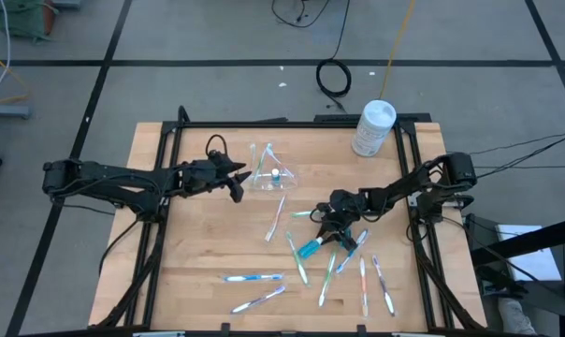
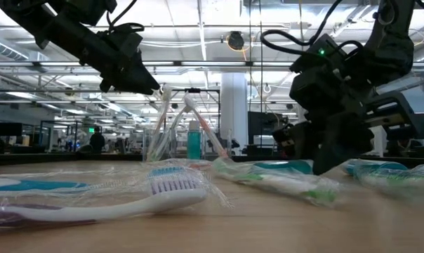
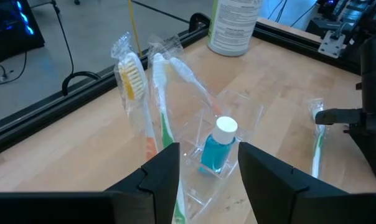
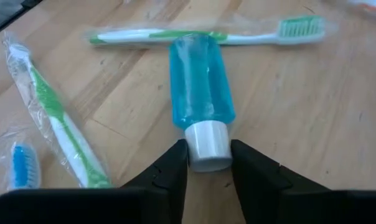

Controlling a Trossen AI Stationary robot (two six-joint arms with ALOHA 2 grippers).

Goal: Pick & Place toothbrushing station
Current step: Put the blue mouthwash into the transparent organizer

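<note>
Reaching low over the table, the right gripper [image 4: 208, 163] is pinching the white cap of a blue tube [image 4: 200, 84] lying ahead of its fingers. The left gripper [image 3: 208, 177] is hovering part open just short of the cup [image 3: 222, 134], which is holding brushes [image 3: 133, 81].

Grey floor [image 1: 217, 37] with dark seam lines fills the frame's top; a black cable [image 1: 334, 78] coils upper centre. Ceiling lights [image 2: 198, 49] run across a large hall.
</note>
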